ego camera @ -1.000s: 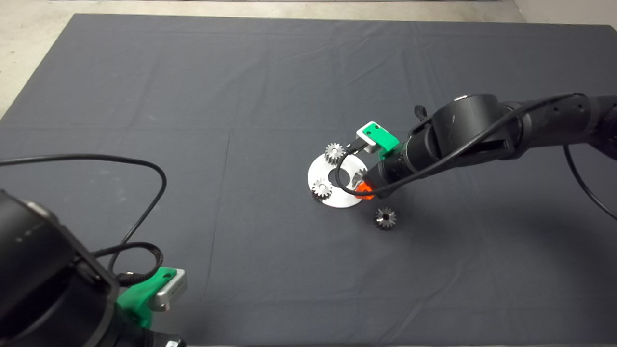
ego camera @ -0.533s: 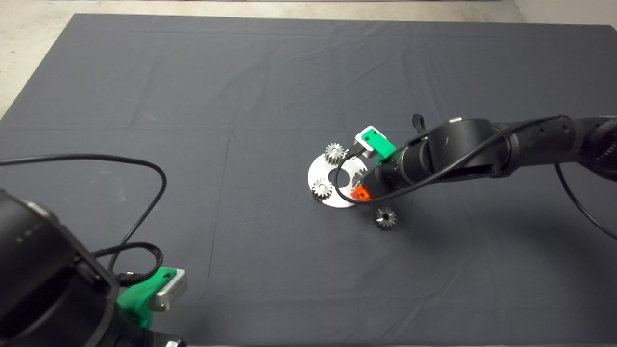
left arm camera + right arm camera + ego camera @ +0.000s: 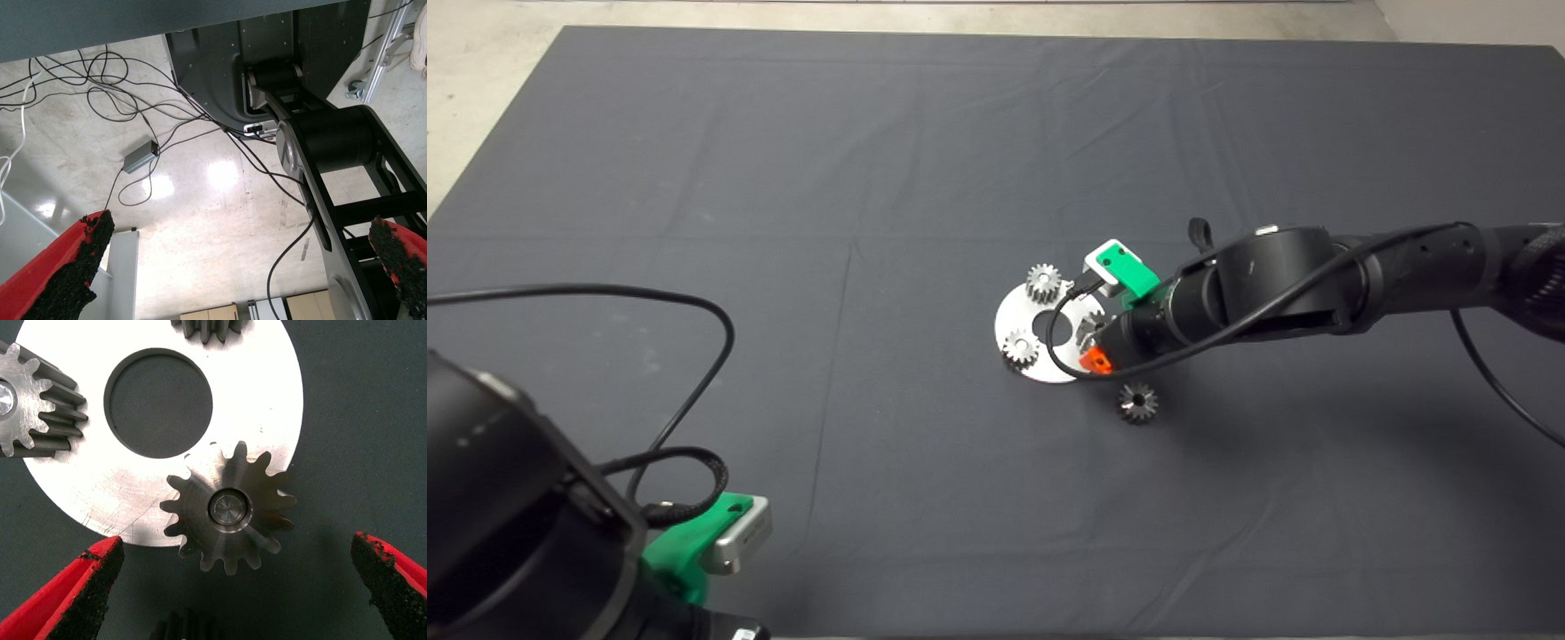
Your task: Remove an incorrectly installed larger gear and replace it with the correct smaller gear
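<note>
The right gripper (image 3: pixel 233 587) hangs over the right side of the round steel plate (image 3: pixel 1014 313), its red fingers (image 3: pixel 77 593) spread wide to either side of the larger gear (image 3: pixel 229 507), which sits on its pin at the plate's edge, not yet gripped. So removal is, by my judgement, only about to begin. The smaller gear (image 3: pixel 1137 402) lies loose on the dark mat (image 3: pixel 783 178), just right of and nearer than the plate, waiting for its turn. The left gripper (image 3: pixel 220 267) is parked at the near left, fingers apart. No writing or label is legible anywhere.
</note>
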